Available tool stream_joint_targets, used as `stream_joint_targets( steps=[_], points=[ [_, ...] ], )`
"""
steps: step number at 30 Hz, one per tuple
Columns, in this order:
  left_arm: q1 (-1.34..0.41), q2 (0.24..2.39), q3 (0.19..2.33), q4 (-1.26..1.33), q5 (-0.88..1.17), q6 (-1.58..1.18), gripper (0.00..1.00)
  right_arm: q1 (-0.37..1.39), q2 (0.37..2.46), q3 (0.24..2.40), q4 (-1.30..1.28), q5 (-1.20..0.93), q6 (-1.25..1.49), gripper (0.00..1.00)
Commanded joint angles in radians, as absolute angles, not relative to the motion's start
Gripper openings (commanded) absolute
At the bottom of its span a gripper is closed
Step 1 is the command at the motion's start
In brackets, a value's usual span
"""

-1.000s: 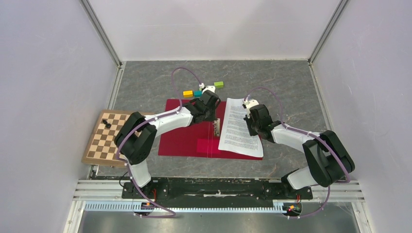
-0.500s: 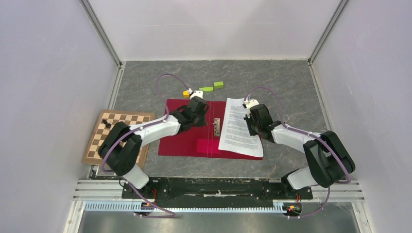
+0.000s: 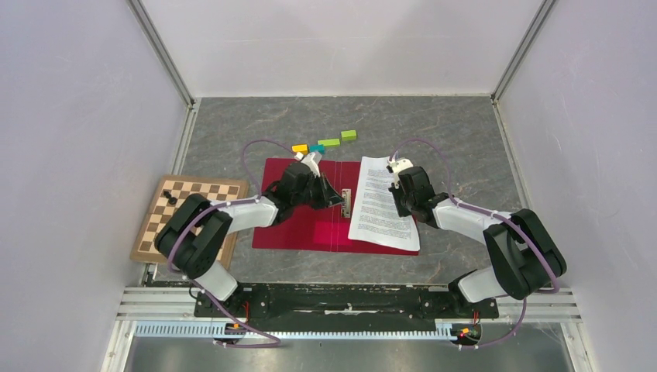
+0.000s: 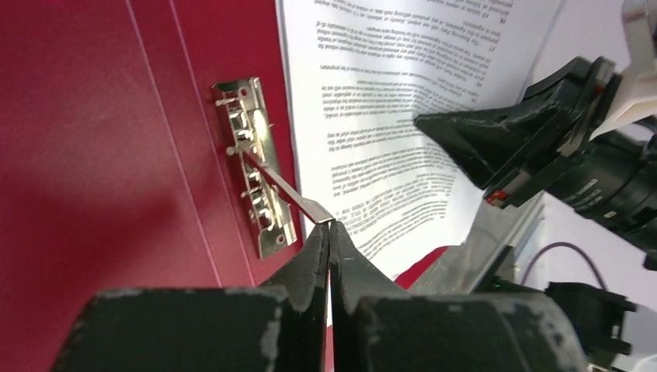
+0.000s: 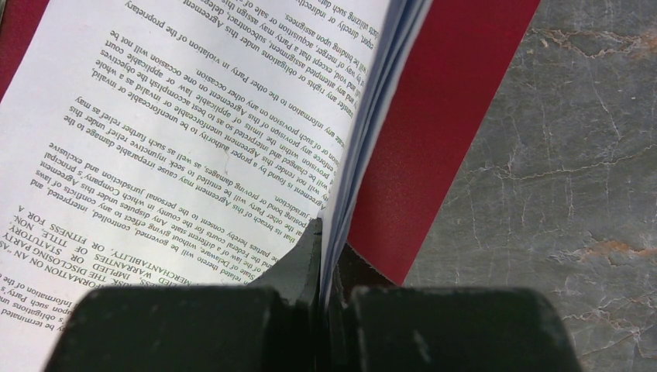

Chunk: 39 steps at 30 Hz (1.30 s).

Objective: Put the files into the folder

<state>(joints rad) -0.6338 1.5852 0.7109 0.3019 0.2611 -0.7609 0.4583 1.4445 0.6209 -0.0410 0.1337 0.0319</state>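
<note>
I have the folder [image 3: 298, 225] lying open and flat in the middle of the grey table [image 3: 457, 139], its red inside facing up. The files [image 3: 377, 205] sit on its right half, tilted a little so that their far corner reaches past the folder's far edge. My left claw [image 4: 328, 229] is clenched: in the left wrist view its two fingers meet with no gap on the tip of the thin metal lever [image 4: 287, 194], which slants up from the clip [image 4: 252, 167] fixed along the folder's spine. The clip lies just beside the left edge of the files and I cannot tell whether paper and metal touch. My right claw [image 5: 324, 248] is clenched as well, grasping the files at their right edge. In the right wrist view the sheets run between the two fingers and curve upward, so that edge is raised off the red cover while the rest of the stack lies down on it. A strip of folder shows to the right of the lifted edge, then bare table. From above, both arms reach in toward the folder from either side. Beyond the folder's far edge is a short row of blocks: a yellow block [image 3: 299, 148], a teal block [image 3: 316, 148] touching it, and two green blocks [image 3: 328, 142] a little further right. A chessboard [image 3: 166, 225] lies at the left of the table, partly under the left arm, with a black piece [image 3: 168, 196] near its far corner.
</note>
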Motion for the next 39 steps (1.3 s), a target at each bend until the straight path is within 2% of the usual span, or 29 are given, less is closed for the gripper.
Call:
stream_joint_targets(
  steps=[1,23,30,35,39],
  points=[
    [-0.607,1.663,0.710,0.548,0.404,-0.877,0.04,0.461,1.429,0.629,-0.036,0.143,0.018,0.00],
    [-0.532,1.873,0.886,0.574,0.399,-0.905,0.02,0.461,1.428,0.629,-0.037,0.145,0.016,0.00],
    [-0.532,1.905,0.948,0.459,0.313,-0.907,0.03,0.460,1.430,0.624,-0.026,0.158,0.020,0.00],
    [-0.534,1.896,1.001,0.340,0.304,-0.865,0.06,0.462,1.430,0.621,-0.017,0.163,0.019,0.00],
    [-0.552,1.829,1.002,0.284,0.306,-0.844,0.12,0.462,1.427,0.621,-0.018,0.171,0.024,0.00]
  ],
)
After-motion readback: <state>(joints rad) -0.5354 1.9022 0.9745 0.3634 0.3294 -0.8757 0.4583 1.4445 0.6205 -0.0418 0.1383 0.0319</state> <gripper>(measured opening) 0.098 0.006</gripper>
